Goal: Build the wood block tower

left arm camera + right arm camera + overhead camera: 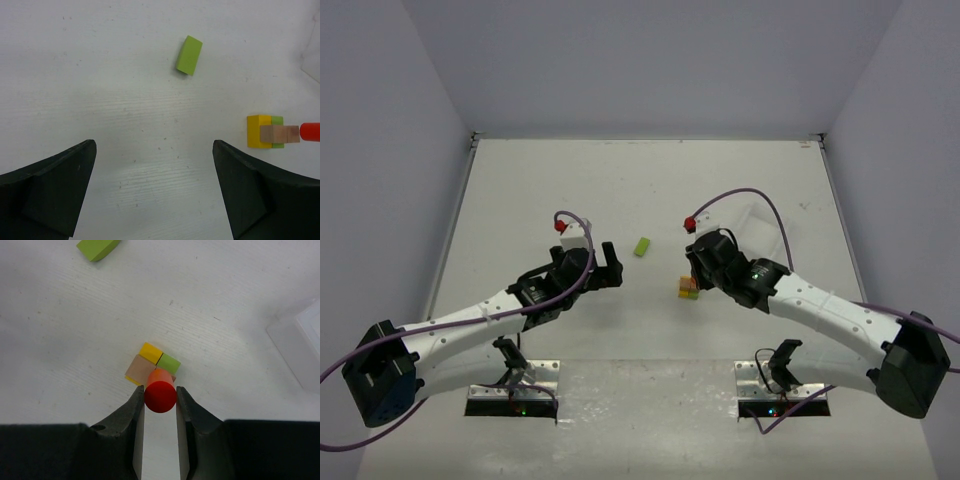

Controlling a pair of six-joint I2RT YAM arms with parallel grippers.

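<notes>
The right hand (160, 390) is pinching a red-orange cylinder (160, 399) between its fingers, which grip the piece on both sides. It holds the cylinder over the right side of the tower (688, 290). The tower stands on the white bench (620, 180), a little right of centre. The tower is low: a yellow block (150, 352) and a lime green block (169, 363) sit side by side and touch. A plain tan block (140, 369) lies across them. The cylinder's far end overlaps the tan block in the right wrist view (whether the two actually meet cannot be told).

The left hand (154, 145) is spread wide and grips nothing. It hovers above bare bench to the left of the tower and well apart from it.

A loose lime green block (189, 55) lies flat on the bench by itself, beyond the two hands and roughly between them. It is apart from the tower.

A pale square tray (300, 340) sits on the bench to the right of the tower, and only its corner shows in the right wrist view.
</notes>
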